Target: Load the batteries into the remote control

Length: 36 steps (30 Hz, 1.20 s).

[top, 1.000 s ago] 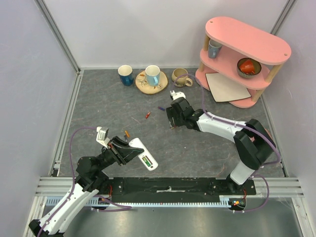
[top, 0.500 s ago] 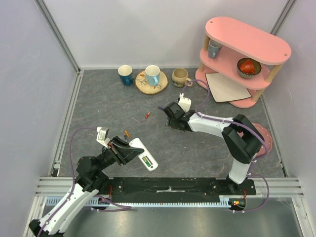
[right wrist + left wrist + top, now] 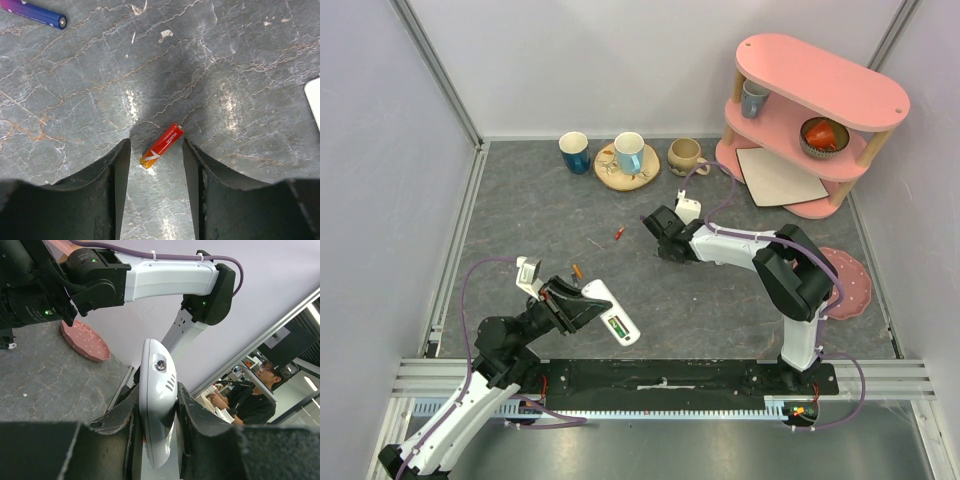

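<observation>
My left gripper is shut on the white remote control, holding it off the table at the near left. A green speck shows in the remote's open back. My right gripper points down at mid-table, open. A red-orange battery lies slantwise on the table between its fingers, touching neither; it is hidden in the top view. A purple-blue battery lies beyond it. Another red battery and an orange one lie loose on the table.
A pink two-tier shelf stands at the back right with a white card on its base. Mugs and a wooden coaster line the back. A pink plate lies right of the right arm.
My right gripper has come down toward the table, and its jaws have narrowed around the red-orange battery. The left arm and the remote have not moved.
</observation>
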### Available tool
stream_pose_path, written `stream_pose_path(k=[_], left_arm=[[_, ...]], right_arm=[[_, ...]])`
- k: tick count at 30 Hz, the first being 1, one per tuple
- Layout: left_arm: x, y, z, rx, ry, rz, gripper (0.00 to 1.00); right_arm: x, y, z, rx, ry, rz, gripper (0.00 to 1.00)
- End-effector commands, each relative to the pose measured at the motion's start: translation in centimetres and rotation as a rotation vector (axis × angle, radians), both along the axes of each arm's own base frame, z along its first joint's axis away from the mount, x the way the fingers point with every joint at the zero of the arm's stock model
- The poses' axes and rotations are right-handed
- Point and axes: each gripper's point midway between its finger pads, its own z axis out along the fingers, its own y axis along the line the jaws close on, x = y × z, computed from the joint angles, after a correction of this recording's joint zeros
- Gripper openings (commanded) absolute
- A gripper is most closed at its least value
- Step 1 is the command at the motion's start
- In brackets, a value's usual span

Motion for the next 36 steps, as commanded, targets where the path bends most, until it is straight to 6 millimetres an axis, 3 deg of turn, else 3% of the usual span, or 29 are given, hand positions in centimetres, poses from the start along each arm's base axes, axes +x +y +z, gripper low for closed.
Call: stream_pose_path(k=[1, 11, 20, 33, 36], left_arm=[[0.0, -0.2, -2.5, 0.0, 0.016, -0.014, 0.02], [0.0, -0.2, -2.5, 0.002, 0.016, -0.013, 0.02], [0.2, -0.3, -2.9, 0.0, 0.031, -0.013, 0.02], [0.5, -0.3, -3.3, 0.003, 0.041, -0.001, 0.02], [0.5, -0.3, -3.3, 0.003, 0.043, 0.001, 0.02]], right_arm=[[0.3, 0.0, -0.1, -0.017, 0.005, -0.007, 0.51], [-1.7, 0.0, -2.4, -0.082, 0.099, 0.156, 0.46], [-3.4, -2.8, -3.6, -0.238, 0.141, 0.323, 0.33], [-3.6, -4.8, -2.0, -0.393, 0.121, 0.523, 0.34], [-3.7, -4.8, -2.0, -0.386, 0.122, 0.52, 0.43]])
